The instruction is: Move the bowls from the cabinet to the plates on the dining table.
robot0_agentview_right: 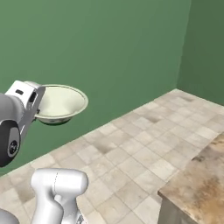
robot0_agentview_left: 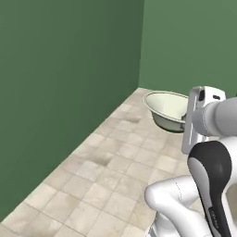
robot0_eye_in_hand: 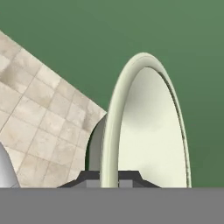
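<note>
The fingers (robot0_eye_in_hand: 89,179) are sitting one on each side of the rim of the cream bowl (robot0_eye_in_hand: 148,131), clamped on it at the bottom of the hand view. The bowl (robot0_agentview_left: 167,109) is hanging in the air beyond the hand, its opening facing up, well above the tiled floor (robot0_agentview_left: 106,171) and apart from it. The green wall (robot0_agentview_right: 96,48) is standing behind the bowl (robot0_agentview_right: 59,104). The white hand is pointing away from the base toward that wall, holding the bowl out level at its near rim. Behind the hand the dark-jointed arm is bending back and down to the white base. A corner of the marble table (robot0_agentview_right: 201,179) is lying lower than the bowl, well apart from it, on the far side from the arm.
</note>
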